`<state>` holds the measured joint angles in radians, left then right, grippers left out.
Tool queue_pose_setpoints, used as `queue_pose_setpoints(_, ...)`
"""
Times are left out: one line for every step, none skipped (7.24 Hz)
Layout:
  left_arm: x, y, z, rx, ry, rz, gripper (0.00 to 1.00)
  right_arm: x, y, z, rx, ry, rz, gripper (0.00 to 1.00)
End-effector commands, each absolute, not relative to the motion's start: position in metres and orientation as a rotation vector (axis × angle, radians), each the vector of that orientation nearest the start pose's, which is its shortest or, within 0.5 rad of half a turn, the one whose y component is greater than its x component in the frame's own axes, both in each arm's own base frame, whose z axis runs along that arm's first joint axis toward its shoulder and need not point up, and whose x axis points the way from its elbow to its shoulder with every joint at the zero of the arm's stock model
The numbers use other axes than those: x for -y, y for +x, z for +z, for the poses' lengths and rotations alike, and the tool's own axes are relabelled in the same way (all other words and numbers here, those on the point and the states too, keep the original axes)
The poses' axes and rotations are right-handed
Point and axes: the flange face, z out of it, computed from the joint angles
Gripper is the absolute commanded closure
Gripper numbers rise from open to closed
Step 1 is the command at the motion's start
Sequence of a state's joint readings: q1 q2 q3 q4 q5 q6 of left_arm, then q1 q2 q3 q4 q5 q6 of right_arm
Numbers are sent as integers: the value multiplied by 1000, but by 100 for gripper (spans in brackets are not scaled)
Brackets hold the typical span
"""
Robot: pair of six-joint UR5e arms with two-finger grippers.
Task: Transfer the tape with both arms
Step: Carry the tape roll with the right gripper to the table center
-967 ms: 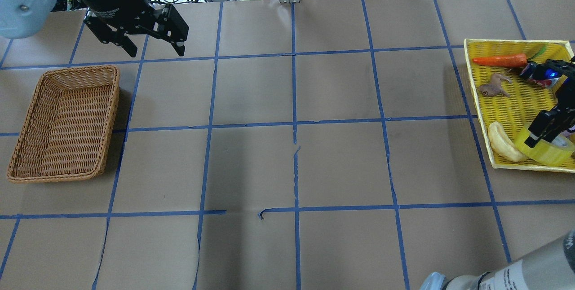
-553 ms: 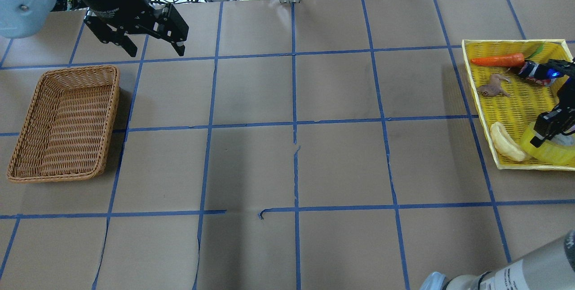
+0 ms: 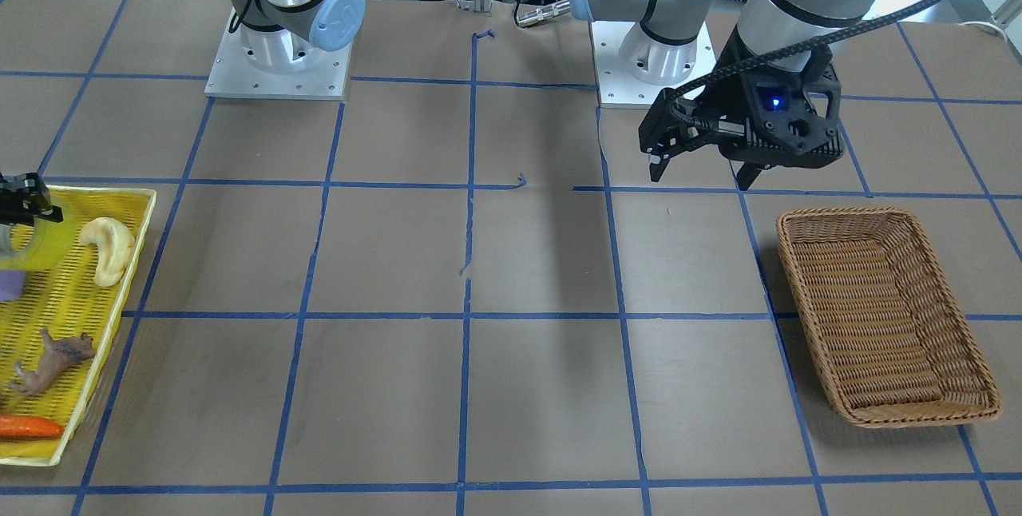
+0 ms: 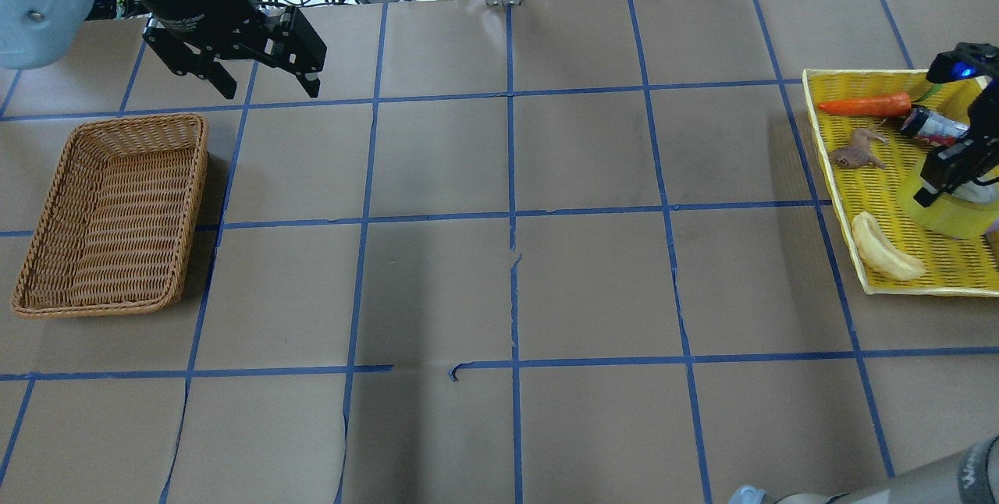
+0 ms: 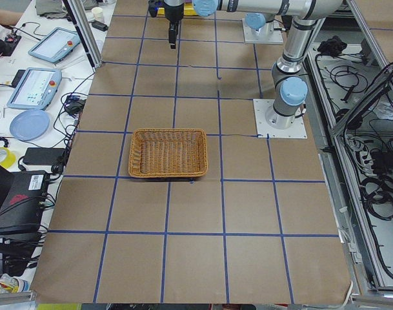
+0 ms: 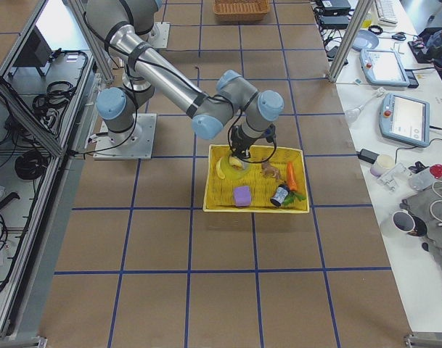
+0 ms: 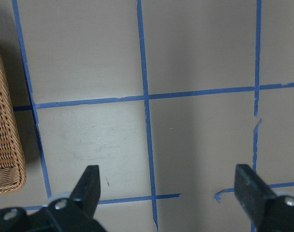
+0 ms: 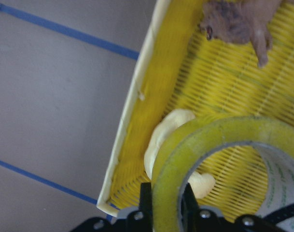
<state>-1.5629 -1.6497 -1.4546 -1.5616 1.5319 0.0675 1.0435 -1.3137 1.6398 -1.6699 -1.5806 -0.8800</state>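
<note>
Two arms in view. Right pincer [image 4: 946, 180] pinches the wall of the tape [image 4: 951, 217]; the right wrist view shows one finger inside the core and one outside. Tape hangs over the yellow tray [image 4: 878, 188], near the banana toy [image 4: 882, 248], and appears clear of the mesh. Toy carrot [image 4: 866, 105] and small animal figure [image 4: 857, 151] lie farther along the tray. Left pincer [image 4: 271, 87] is spread wide, holding nothing, raised over bare worktop [image 4: 437, 285] near the wicker basket [image 4: 109, 215]. Basket and tray sit well apart, at opposite ends.
</note>
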Motion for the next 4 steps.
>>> queue_pose_setpoints(529, -132, 507, -3176, 94, -78, 0, 584, -41, 362, -3012, -621, 64, 100)
queue_pose_setpoints(530, -132, 507, -3176, 94, -80, 0, 594, 39, 363, -3068, -548, -18, 100)
queue_pose_setpoints(528, -132, 509, -3175, 94, -85, 0, 593, 109, 360, -3105, -404, -80, 100)
queue_pose_setpoints(528, -132, 509, -3175, 94, -85, 0, 583, 171, 355, -3115, -275, -115, 100)
